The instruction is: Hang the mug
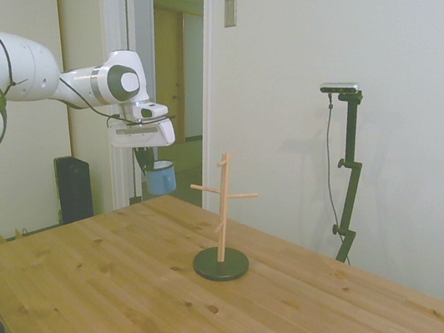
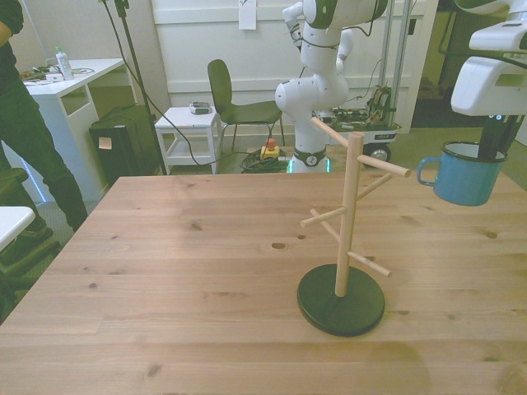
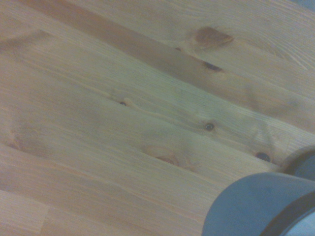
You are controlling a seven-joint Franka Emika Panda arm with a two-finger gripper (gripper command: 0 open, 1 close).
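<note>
The light-blue mug (image 2: 465, 179) hangs in the air above the table's edge at the front view's right, upright, with my gripper (image 2: 492, 148) shut on its rim from above. Its handle (image 2: 426, 171) points toward the wooden peg stand (image 2: 350, 214), a short gap from the tip of an upper peg (image 2: 402, 172). In the side view the mug (image 1: 162, 179) hangs under the gripper (image 1: 149, 160), left of and behind the peg stand (image 1: 225, 218). The wrist view shows a blurred part of the mug (image 3: 256, 206) over the table boards.
The stand's round dark base (image 2: 341, 301) rests on the wooden table (image 2: 165, 271). A person (image 2: 25, 132) stands off the table at the front view's left. A chair (image 2: 235, 103) and a small white cart (image 2: 189, 132) are behind the table.
</note>
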